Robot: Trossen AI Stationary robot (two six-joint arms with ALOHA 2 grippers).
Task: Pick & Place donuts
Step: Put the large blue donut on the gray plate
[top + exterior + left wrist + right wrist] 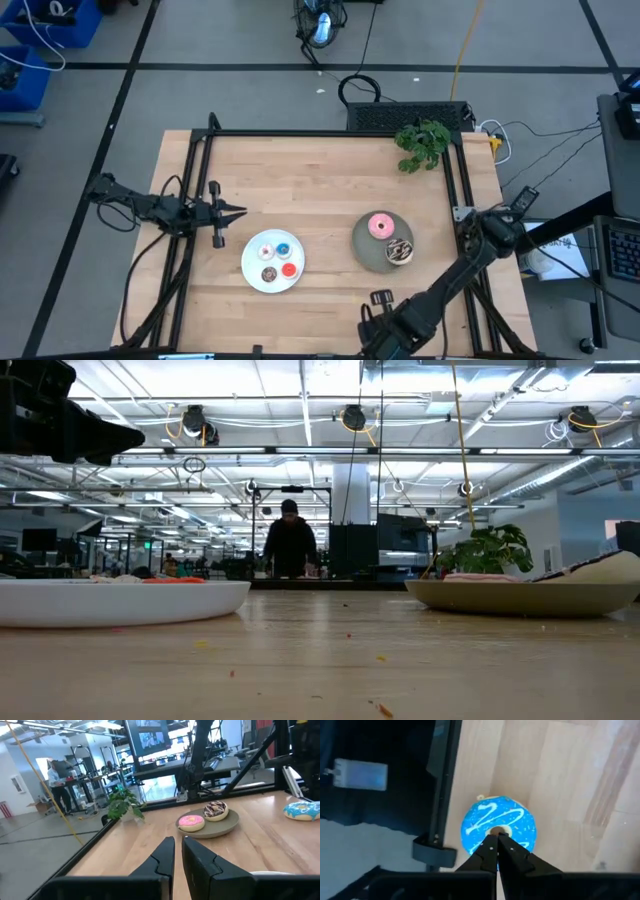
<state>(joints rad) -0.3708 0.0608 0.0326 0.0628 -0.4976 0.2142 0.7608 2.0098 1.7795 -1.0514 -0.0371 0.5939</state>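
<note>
While the left gripper (240,211) waits at the table's left side, fingers nearly together and empty, the right gripper (497,839) sits at the near edge, fingers pressed together over the blue-sprinkled donut (499,828). Whether it pinches the ring, I cannot tell. The pink donut (380,226) and chocolate donut (400,251) lie on the grey plate (363,243); four tiny donuts (276,258) sit on the white plate (252,270).

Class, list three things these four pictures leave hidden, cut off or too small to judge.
1. High view: the right pincer hides the blue-sprinkled donut.
2. Low view: the white plate's rim hides most of its donuts.
3. High view: the tiny donuts are too small to show detail.
4. Left wrist view: the white plate is cut off at the edge.
</note>
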